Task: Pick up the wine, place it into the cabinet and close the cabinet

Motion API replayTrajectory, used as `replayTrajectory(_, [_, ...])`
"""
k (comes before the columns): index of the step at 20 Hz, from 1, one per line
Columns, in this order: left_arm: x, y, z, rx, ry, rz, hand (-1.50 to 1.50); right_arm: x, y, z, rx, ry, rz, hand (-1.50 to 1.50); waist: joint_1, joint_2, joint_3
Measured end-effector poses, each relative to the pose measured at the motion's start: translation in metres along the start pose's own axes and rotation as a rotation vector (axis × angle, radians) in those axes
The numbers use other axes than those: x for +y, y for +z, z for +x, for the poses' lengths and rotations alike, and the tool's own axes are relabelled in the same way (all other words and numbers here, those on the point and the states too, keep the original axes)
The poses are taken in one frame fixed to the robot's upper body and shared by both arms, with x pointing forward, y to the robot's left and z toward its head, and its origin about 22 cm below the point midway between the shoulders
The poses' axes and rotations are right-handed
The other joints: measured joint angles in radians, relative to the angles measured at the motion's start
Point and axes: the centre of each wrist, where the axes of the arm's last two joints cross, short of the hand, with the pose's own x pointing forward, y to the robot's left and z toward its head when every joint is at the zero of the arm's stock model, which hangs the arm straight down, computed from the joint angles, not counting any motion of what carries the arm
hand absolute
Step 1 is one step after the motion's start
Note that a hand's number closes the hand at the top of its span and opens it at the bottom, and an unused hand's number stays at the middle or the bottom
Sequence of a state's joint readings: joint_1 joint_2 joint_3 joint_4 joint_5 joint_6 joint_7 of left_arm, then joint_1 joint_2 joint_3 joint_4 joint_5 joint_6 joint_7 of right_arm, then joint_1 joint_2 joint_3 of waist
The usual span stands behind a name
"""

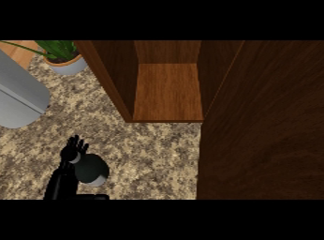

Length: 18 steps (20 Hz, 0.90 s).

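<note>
Clearly the biggest thing in the head view is the cabinet door (272,122), swung wide open and filling the right side. Next to it the cabinet (166,89) stands open, its wooden shelf bare, with no bottle inside. The speckled tabletop (144,150) spreads below and to the left, carrying a grey appliance (12,93) at the far left and a potted plant (64,56) near the top. Low on the left, the left hand (73,151) shows with fingers straight and spread apart, resting against the top of the wine (93,171), a dark bottle seen from above, standing on the tabletop well short of the cabinet. Whether the thumb wraps round the bottle cannot be told. The right hand is out of sight. By my judgement the task is at its start: the bottle is not yet lifted, and placing it inside and shutting the door both remain.
</note>
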<state>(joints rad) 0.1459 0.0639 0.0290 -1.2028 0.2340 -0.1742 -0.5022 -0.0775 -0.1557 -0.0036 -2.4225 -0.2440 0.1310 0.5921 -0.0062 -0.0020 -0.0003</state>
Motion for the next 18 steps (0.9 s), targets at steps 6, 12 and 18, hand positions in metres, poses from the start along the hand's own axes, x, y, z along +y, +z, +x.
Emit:
replayTrajectory(6, [0.001, -0.009, -0.009, -0.015, 0.055, -0.046, 1.50, 0.003, -0.003, 0.001, 0.001, -0.012, 0.008, -1.50, 0.000, 0.000, 0.001])
replayTrajectory(12, [-0.003, -0.018, -0.006, -0.023, 0.028, -0.134, 1.50, 0.004, -0.005, 0.004, 0.007, -0.013, 0.002, -1.50, 0.000, 0.000, 0.000])
replayTrajectory(18, [0.022, -0.019, 0.008, -0.065, -0.014, -0.089, 1.50, -0.002, -0.004, 0.004, -0.003, 0.008, -0.012, -1.50, 0.001, -0.001, 0.000])
